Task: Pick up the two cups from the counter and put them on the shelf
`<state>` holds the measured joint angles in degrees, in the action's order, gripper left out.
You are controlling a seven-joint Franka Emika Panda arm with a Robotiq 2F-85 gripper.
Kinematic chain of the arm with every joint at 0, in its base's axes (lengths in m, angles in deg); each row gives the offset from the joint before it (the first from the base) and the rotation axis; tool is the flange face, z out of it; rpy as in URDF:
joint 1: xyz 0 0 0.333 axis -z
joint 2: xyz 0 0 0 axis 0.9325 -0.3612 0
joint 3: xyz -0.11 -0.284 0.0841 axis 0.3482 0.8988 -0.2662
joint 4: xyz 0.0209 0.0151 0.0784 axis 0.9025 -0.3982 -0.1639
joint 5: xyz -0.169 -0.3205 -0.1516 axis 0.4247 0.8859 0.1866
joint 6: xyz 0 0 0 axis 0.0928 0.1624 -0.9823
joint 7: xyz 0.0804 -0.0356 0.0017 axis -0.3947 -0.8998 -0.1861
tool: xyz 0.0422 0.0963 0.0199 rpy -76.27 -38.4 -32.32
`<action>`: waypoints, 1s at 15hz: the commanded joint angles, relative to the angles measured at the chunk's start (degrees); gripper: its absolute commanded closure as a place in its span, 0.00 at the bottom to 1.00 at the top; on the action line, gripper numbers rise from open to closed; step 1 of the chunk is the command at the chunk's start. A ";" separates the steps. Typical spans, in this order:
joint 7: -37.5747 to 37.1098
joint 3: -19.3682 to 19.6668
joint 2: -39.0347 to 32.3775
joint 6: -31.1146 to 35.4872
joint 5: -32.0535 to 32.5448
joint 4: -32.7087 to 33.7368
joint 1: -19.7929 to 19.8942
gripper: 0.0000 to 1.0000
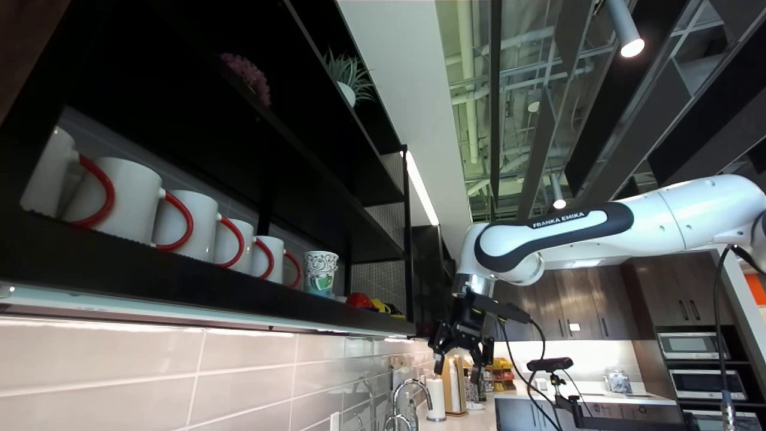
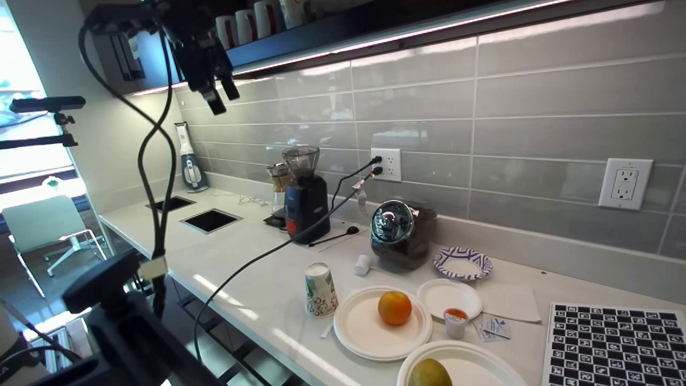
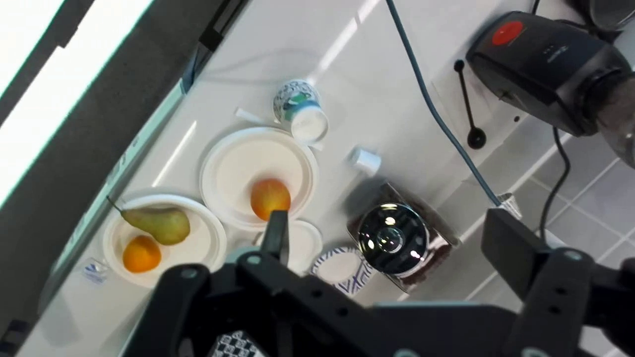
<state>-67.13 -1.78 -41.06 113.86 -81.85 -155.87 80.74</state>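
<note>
Probably second pick: upright cup [image 1: 321, 272], on shelf [image 1: 209, 290]; inverted cup [image 2: 320, 292], on table [image 2: 278, 284]; jaws, parted, empty; next, presumably, lowering to straddle the latter.

On your white counter [image 2: 230, 246], the cup [image 2: 320, 289] is white with dark scrolls and green print; the shelf [image 1: 179, 278] looks black, the mugs [image 1: 133, 203] white with red handles [image 1: 190, 223], one plate [image 2: 463, 266] rimmed blue-and-white.

Room Above, Tight Alongside

Open air tops a patterned cup [image 3: 301, 110], bare counter [image 3: 359, 89] separating it from a slanting cable [image 3: 422, 87], a plate [image 3: 238, 166] crowding its other side; red-handled mugs [image 1: 200, 224] and a second cup [image 1: 320, 270] block stretches of the shelf [image 1: 209, 288]
</note>
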 commanded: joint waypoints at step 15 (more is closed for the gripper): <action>-0.89 6.77 -9.95 1.85 -17.41 -10.49 6.57 0.00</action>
<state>-66.91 5.95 -48.27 116.14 -97.83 -168.10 85.74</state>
